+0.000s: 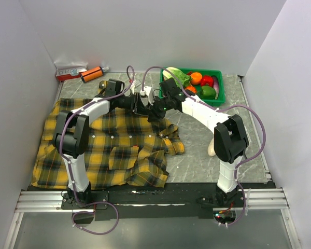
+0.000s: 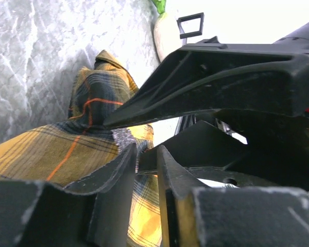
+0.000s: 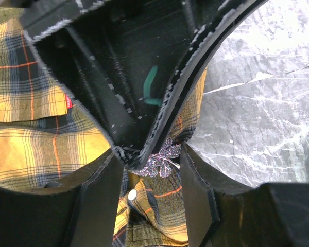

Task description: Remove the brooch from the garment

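Top external view hides what I care about most. The left gripper [image 1: 144, 108] and right gripper [image 1: 155, 112] meet nose to nose over the garment [image 1: 109, 150], toward the far edge of the table [image 1: 197, 163] and about midway between its side edges. Their black bodies cover the brooch [image 3: 157, 160] completely.

The right wrist view does show it. It is a small silvery flower on a bunched fold of plaid between the right fingers [image 3: 195, 195], with a white button [image 3: 132, 194] just below. Those fingers stand half apart, clamped on the fold, which fills the gap between them. The left fingers [image 3: 108, 92] point in from the top of that view with only a slim gap between them. Their tips are right at the brooch's edge, but I cannot tell whether they actually pinch it. The left wrist view is mostly blocked by the right gripper's fingers, and I can't pick the brooch out there.

A small red tag [image 3: 68, 102] is sewn on the garment, but any writing on it is too small to read. The same goes for the print on the red-and-white box [image 1: 71, 71] in the far left corner, beside an orange cylinder [image 1: 92, 73]. A pale object [image 1: 211, 149] is half hidden behind the right arm [image 1: 228, 137].

The table is grey and marbled, with the garment spread over its left half. A green bin [image 1: 222, 89] of vegetables [image 1: 197, 80] sits in the far right corner. Plain white walls [image 1: 145, 31] close three sides.
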`<action>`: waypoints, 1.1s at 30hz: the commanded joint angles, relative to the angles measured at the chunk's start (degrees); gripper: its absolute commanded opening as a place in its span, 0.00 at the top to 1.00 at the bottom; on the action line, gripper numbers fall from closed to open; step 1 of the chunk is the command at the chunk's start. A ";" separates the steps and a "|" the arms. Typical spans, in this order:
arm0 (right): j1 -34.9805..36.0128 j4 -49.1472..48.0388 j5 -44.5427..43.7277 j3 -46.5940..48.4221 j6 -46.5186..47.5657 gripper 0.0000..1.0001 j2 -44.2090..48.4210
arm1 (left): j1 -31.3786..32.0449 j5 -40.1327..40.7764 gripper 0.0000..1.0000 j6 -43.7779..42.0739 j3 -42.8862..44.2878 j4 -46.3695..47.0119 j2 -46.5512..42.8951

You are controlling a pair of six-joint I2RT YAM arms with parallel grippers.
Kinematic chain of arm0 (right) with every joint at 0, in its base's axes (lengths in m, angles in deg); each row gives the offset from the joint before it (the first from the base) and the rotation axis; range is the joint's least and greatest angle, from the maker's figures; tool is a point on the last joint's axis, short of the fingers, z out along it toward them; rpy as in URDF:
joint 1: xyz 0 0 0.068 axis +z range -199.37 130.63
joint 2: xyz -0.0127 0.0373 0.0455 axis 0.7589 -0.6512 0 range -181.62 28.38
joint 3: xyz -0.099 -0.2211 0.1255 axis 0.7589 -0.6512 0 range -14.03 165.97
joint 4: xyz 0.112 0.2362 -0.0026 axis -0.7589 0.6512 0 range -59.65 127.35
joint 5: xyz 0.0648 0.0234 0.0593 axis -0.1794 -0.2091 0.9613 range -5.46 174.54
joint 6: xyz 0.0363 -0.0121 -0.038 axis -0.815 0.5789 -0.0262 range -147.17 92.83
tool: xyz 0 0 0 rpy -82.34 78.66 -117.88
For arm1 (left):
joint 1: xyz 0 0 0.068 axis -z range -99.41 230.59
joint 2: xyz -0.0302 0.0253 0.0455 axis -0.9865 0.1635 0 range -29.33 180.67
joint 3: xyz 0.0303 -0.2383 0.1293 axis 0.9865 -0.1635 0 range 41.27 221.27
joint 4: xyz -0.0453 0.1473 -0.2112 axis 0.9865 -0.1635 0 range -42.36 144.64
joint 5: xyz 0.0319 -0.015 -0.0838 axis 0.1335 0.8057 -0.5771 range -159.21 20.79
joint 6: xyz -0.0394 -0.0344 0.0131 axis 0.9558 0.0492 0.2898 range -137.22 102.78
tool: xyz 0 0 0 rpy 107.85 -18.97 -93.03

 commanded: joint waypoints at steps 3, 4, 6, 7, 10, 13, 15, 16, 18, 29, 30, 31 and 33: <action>0.29 -1.87 0.21 0.69 0.22 0.73 3.26 | -0.23 2.39 0.61 -2.39 2.16 -1.89 -1.24; 0.20 -1.87 0.13 0.69 0.22 0.73 3.26 | -0.49 1.78 0.60 -2.39 2.69 -2.41 -1.33; 0.38 -1.87 0.04 0.51 0.31 0.73 3.34 | -1.54 1.51 0.57 -1.69 2.87 -1.45 -2.21; 0.21 -1.78 -0.05 0.51 0.31 0.73 3.34 | -1.90 1.86 0.56 -1.51 2.95 -1.36 -2.39; 0.20 -1.87 0.03 0.34 0.22 0.73 3.35 | -2.69 3.61 0.52 -2.83 3.57 -3.11 -1.69; 0.38 -1.78 -0.05 0.51 0.31 0.73 3.34 | -3.22 3.10 0.53 -1.08 2.34 -2.16 -0.72; 0.29 -1.78 -0.23 0.60 0.40 0.73 3.34 | -3.04 2.13 0.53 0.50 1.20 0.13 -0.28; 0.20 -1.78 -0.31 0.60 0.48 0.73 3.34 | -2.87 1.78 0.53 1.12 0.94 0.39 -0.19; 0.29 -1.78 -0.40 0.51 0.57 0.73 3.35 | -2.25 1.34 0.53 1.13 0.85 0.66 0.07; 0.47 -2.49 -0.75 1.13 -0.04 0.73 3.08 | 0.21 -0.07 0.63 0.95 1.29 0.22 0.95; 0.47 -2.49 -0.75 1.04 -0.04 0.74 3.17 | 0.21 -0.16 0.64 0.95 1.29 0.13 0.95; 0.38 -2.49 -0.67 1.04 0.04 0.74 3.17 | 0.21 -0.24 0.66 0.95 1.20 0.22 0.86; 0.38 -2.49 -0.75 1.04 0.04 0.73 3.17 | 0.21 0.10 0.69 0.77 1.20 -0.04 0.69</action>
